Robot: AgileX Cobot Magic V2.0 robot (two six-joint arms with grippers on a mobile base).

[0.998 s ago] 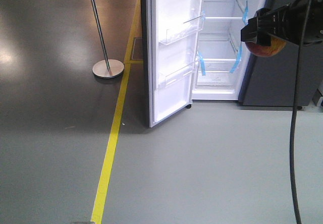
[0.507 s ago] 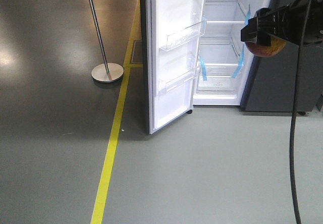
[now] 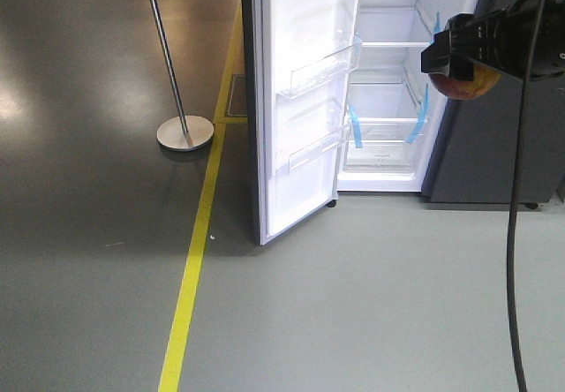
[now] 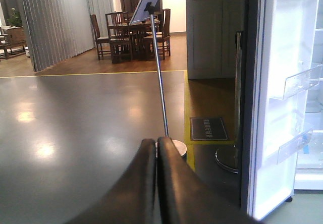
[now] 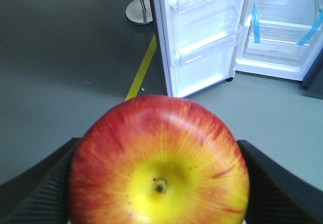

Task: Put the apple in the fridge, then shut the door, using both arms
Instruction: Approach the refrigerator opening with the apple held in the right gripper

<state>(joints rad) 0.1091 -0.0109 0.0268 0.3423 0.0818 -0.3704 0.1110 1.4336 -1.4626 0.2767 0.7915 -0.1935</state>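
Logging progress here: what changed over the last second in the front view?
The robot apparently rolled nearer: the dark grey fridge with white interior, its open white-lined door and the round-based metal pole stand slid lower in the front view. Nothing was grabbed or released. The right fingers still clamp the red-and-yellow apple; the door stays open.

Apple [image 5: 159,178] gleams smooth and glossy; clear plastic bins [image 3: 320,64] line the door [image 3: 300,12]; beside it, shiny metal pole [image 3: 165,48], reflective floor [image 3: 79,101].
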